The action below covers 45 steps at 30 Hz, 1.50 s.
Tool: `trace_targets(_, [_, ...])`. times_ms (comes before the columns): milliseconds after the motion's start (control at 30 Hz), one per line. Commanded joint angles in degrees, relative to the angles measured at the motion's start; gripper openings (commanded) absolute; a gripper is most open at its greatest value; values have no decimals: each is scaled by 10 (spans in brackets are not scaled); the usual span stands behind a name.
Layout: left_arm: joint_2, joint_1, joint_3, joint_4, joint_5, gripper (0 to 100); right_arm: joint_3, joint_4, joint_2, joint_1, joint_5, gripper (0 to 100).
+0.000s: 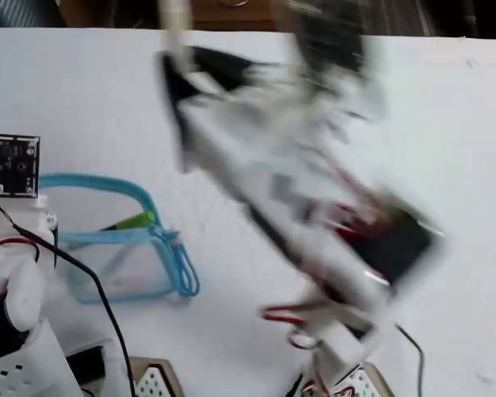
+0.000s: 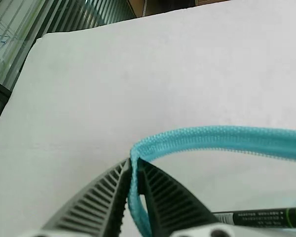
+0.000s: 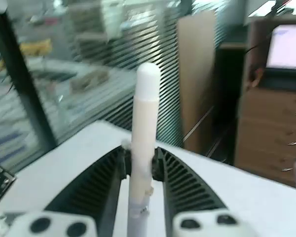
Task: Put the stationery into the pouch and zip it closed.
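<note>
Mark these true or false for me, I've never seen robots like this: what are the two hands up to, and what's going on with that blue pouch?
1. The left hand pinches the teal rim of the pouch. True.
2. The right hand is empty. False: it is shut on a white pen, which stands upright between its fingers.
3. A green-tipped pen lies at the pouch's mouth. True.
4. The pouch is zipped closed. False: its mouth gapes open on the table.
</note>
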<state>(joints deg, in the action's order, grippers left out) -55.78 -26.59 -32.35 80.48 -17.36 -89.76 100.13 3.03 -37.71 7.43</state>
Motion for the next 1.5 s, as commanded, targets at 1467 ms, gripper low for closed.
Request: trace_targets(1467, [22,-5,-116,15,4,23,1112,-674,-523,-109,66,17])
